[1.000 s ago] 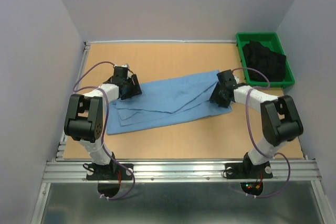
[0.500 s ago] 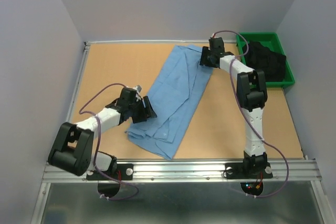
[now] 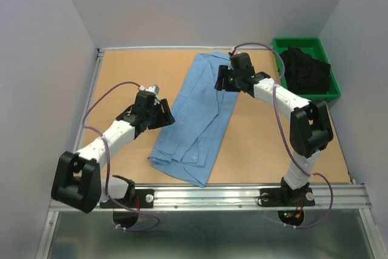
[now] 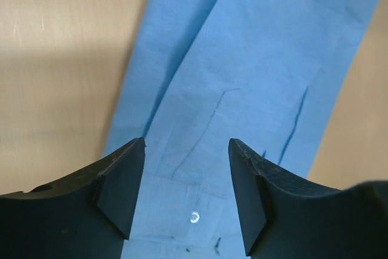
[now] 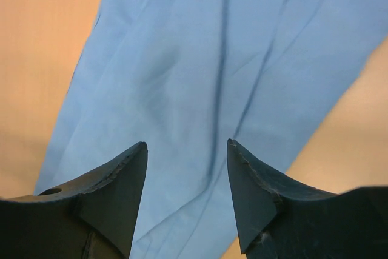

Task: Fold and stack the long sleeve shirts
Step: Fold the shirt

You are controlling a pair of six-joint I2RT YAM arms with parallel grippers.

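A light blue long sleeve shirt (image 3: 197, 116) lies folded lengthwise into a long strip, running from the far middle of the table to the near edge. My left gripper (image 3: 162, 115) is open above the strip's left edge; in the left wrist view the shirt (image 4: 254, 71) and a small white button (image 4: 194, 216) lie between the fingers (image 4: 121, 180). My right gripper (image 3: 223, 79) is open above the far end of the strip; in the right wrist view the blue cloth (image 5: 200, 77) fills the gap between the fingers (image 5: 254, 186). Neither holds any cloth.
A green bin (image 3: 326, 92) holding dark clothes (image 3: 306, 71) stands at the far right corner. Bare wooden table (image 3: 127, 71) shows left and right of the shirt. White walls close in the sides and back.
The shirt was swung from lying across the table to lying front to back. Both grippers have since let go; the right one drew back toward the middle, the left one shifted slightly farther.
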